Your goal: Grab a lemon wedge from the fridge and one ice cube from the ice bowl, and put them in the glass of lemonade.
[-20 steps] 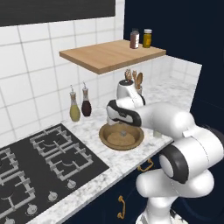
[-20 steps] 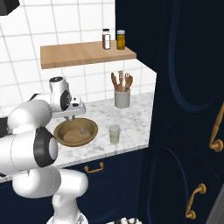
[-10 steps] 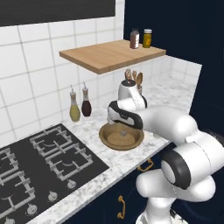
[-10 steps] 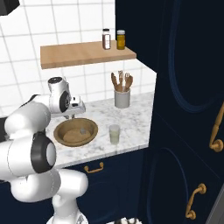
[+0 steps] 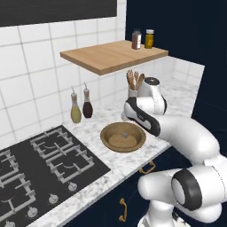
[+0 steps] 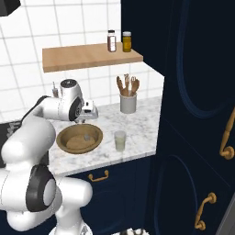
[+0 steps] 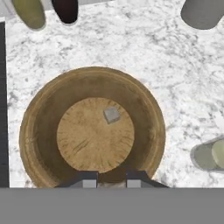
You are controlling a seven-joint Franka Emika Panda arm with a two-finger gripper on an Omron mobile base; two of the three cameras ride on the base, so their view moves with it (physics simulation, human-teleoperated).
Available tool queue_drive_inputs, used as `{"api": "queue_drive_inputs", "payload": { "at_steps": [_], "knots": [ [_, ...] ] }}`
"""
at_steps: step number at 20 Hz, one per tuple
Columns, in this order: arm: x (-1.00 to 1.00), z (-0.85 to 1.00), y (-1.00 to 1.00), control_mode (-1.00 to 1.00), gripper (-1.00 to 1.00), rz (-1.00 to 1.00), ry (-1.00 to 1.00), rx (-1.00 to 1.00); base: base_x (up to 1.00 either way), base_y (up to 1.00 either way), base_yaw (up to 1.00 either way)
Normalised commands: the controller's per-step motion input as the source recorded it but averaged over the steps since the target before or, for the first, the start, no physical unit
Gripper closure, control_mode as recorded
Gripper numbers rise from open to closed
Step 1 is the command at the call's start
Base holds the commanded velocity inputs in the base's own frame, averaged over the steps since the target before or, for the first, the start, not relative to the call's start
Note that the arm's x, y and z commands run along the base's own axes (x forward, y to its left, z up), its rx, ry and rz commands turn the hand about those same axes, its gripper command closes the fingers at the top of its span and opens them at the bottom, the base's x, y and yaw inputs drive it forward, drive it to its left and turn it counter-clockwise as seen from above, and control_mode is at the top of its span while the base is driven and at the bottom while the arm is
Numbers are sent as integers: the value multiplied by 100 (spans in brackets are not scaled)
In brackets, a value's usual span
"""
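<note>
Inspection finds the gripper (image 7: 111, 179) hanging above the ice bowl (image 7: 39, 131), looking straight down into it, its fingers drawn nearly together with something pale visible between the tips. The colour suggests an ice cube, but it is only the bowl showing between them. One ice cube (image 7: 112, 115) lies loose on the bowl floor, slightly right of centre and clear of the wall, apart from the fingers.

The bowl sits on the marble counter (image 6: 137, 119) between the hob (image 5: 44, 164) on the left and the glass of lemonade (image 6: 120, 140) just beside it on the right. That spacing appears deliberate: a short sideways carry would bring the hand over the glass. The white utensil holder (image 6: 128, 103) stands farther back, and two slim bottles (image 5: 81, 106) stand against the tiles, both out of that path.

No lemon wedge is visible in the glass, so that part is judged outstanding.
</note>
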Motion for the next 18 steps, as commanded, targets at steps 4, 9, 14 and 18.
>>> {"api": "queue_drive_inputs", "payload": {
  "at_steps": [4, 9, 14, 18],
  "knots": [
    [-29, 26, -95, -100, 100, -16, -5, 0, 0, 0, 0],
    [3, 24, -67, -100, 100, -21, 3, -11, 0, 0, 0],
    [24, 9, -47, -100, 100, -14, 7, 1, 0, 0, 0],
    [26, -14, -59, -100, 100, -9, 4, 7, 0, 0, 0]
  ]
}}
